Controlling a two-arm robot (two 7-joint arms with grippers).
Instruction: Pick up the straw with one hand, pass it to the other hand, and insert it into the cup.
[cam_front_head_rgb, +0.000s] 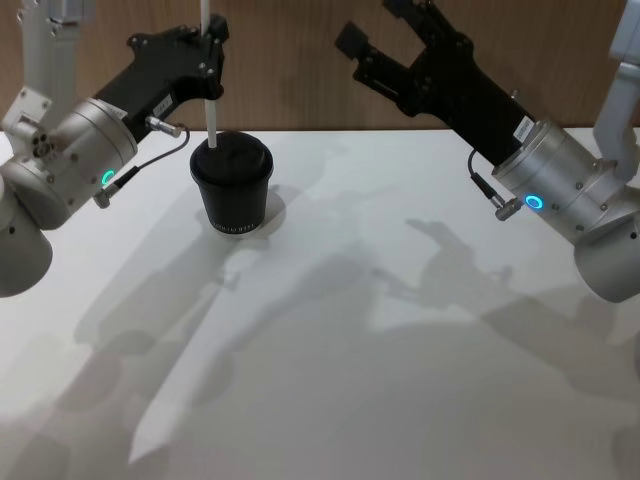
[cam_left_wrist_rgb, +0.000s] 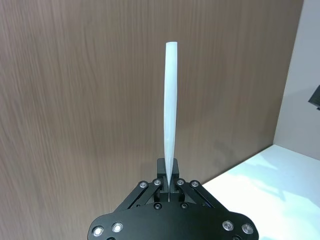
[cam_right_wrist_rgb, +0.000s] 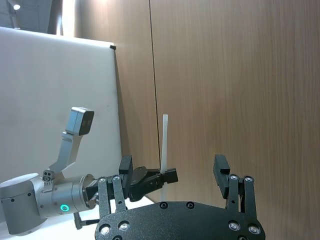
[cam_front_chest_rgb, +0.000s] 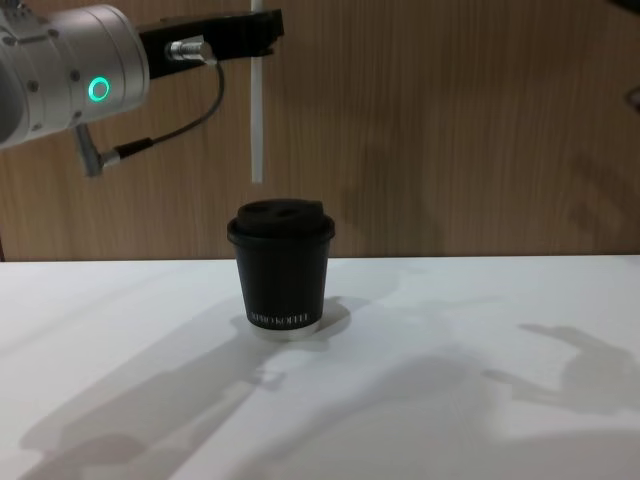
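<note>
You had the left gripper (cam_front_head_rgb: 208, 45) at the upper left of the head view, its jaws pinched on the straw (cam_front_head_rgb: 211, 115), which hung upright with its lower end directly over the lid of the cup (cam_front_head_rgb: 232, 186). From the chest view, the straw (cam_front_chest_rgb: 257, 110) ran straight down from the top edge of the frame, and its tip stood clear above the cup (cam_front_chest_rgb: 281, 270), with a gap of brown wall showing between the two. There the left gripper (cam_front_chest_rgb: 262, 25) sat in the upper left, its silver wrist and green ring further left still.

In the left wrist view the straw (cam_left_wrist_rgb: 170, 112) rose through the middle of the frame, clamped at its base between the fingers (cam_left_wrist_rgb: 164, 181) of the left gripper (cam_left_wrist_rgb: 170, 182).

The cup stood upright on the white table (cam_front_head_rgb: 400, 330), left of centre in the head view and in the chest view alike.

Your right gripper (cam_front_head_rgb: 375, 35) hung at the upper right of the head view, well apart from the cup, jaws spread and holding nothing. The right wrist view showed the right gripper (cam_right_wrist_rgb: 172, 172) low in the frame with its fingers apart, and the straw (cam_right_wrist_rgb: 164, 142) beyond it.
</note>
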